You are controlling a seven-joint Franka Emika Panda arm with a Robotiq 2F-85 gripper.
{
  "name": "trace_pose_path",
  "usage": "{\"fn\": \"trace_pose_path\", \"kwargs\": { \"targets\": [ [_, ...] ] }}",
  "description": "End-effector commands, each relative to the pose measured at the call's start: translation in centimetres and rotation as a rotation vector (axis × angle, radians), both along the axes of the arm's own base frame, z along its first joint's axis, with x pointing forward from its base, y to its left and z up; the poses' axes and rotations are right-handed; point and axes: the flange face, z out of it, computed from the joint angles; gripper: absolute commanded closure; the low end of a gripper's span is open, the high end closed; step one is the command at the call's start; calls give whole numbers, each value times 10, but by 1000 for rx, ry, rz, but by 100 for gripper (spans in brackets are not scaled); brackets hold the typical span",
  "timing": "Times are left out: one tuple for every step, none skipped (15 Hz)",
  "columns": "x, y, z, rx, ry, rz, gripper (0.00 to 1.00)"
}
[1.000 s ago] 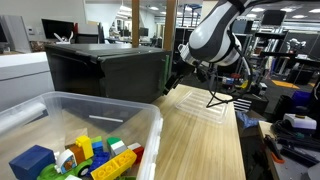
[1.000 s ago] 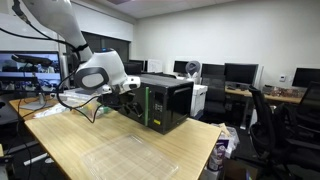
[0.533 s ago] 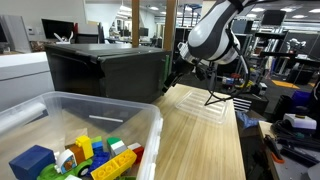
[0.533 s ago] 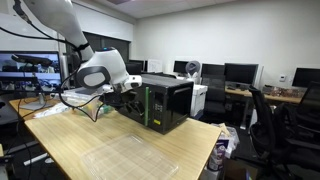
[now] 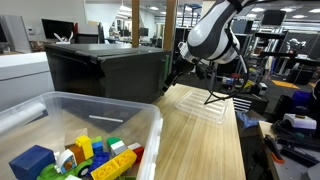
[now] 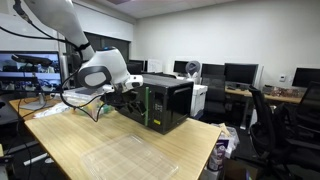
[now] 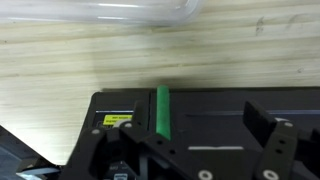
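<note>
Jaws stand wide apart, low in the wrist view, with nothing between them. The gripper (image 6: 136, 88) hangs right at the black box (image 6: 166, 104), mid-frame, facing a green strip (image 7: 162, 110) on it. It is squared up, I judge, so the fingers sit either side of the strip. From the upper right the arm (image 5: 210, 35) arches over, wrist bent toward the box. Lower left, well apart, a clear bin (image 5: 100, 108) holds toy blocks (image 5: 85, 152).
</note>
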Motion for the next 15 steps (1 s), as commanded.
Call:
{"fn": "trace_pose_path", "kwargs": {
  "targets": [
    [2,0,0,3,16,-6,0],
    [2,0,-1,0,18,-3,0],
    [2,0,-2,-2,21,-3,0],
    [3,-1,-3,-2,26,-6,0],
    [5,-2,-4,0,30,-12,0],
    [7,-3,-4,2,34,-19,0],
    [9,-5,-4,2,36,-23,0],
    [11,-5,-4,2,39,-26,0],
    [14,-6,-3,3,41,-28,0],
    [16,-6,-3,5,43,-31,0],
    [18,-6,-2,4,42,-32,0],
    [21,-6,-2,3,42,-32,0],
    [23,-6,-2,4,42,-34,0],
    [25,-5,-1,5,43,-35,0],
    [27,-5,-1,6,45,-35,0]
  ]
}}
